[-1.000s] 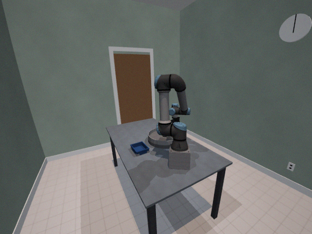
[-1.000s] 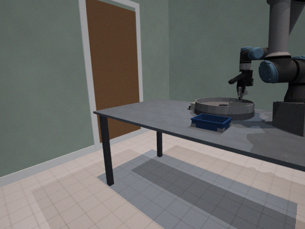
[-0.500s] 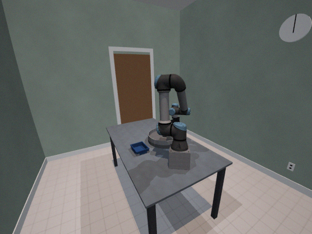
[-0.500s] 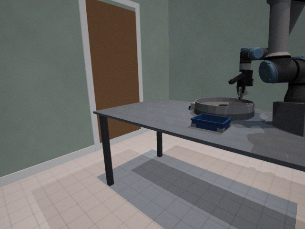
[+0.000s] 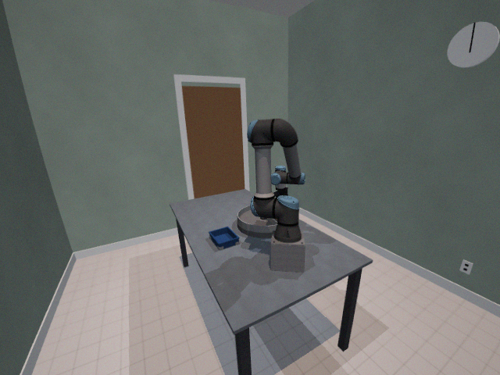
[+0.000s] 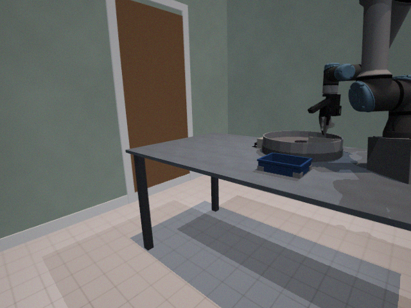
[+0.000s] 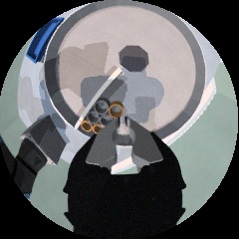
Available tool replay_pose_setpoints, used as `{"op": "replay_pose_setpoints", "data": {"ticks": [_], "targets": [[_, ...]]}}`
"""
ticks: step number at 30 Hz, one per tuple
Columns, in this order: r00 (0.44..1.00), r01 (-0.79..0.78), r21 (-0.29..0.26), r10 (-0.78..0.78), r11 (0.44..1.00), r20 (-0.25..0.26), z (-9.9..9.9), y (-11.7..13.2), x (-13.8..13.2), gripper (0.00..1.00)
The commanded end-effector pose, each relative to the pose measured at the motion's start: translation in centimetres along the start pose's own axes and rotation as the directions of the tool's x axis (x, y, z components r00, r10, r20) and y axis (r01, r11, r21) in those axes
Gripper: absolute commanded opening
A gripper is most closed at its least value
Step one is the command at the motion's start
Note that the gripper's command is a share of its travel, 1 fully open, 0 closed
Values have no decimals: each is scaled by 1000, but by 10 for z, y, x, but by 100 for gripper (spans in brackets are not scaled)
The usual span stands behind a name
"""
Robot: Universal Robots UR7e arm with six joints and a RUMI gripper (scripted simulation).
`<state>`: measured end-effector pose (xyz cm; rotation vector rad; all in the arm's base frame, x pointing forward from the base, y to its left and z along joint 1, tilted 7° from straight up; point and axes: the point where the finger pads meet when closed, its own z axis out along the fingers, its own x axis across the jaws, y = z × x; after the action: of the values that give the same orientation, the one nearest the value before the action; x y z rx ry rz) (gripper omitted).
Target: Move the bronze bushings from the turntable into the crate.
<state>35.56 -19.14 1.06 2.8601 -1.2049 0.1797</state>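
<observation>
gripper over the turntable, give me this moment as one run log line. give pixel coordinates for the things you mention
gripper (image 6: 323, 133) (image 7: 121, 117): shut, above turntable (image 5: 244, 226) (image 6: 285, 147) (image 7: 199, 70) | bronze bushings (image 7: 116, 103): three on turntable | crate (image 5: 224, 237) (image 6: 282, 169) (image 7: 39, 50): contents unclear

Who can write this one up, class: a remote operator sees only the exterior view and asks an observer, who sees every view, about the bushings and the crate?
Operator: The turntable wall blocks my view. Any bronze bushings inside?
Observer: Yes, the wrist view shows three, grouped with steel bushings.
Operator: Has the blue crate got any?
Observer: The top view shows its inside floor, with no bushing visible on it.
</observation>
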Motion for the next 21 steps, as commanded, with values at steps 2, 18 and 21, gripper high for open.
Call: {"op": "replay_pose_setpoints", "data": {"ticks": [2,18,21], "targets": [[1000,2,0,-2,1000,1,1,-1,-1,6],[1000,2,0,-2,1000,4,16,-1,-3,6],[1000,2,0,-2,1000,4,16,-1,-3,6]]}}
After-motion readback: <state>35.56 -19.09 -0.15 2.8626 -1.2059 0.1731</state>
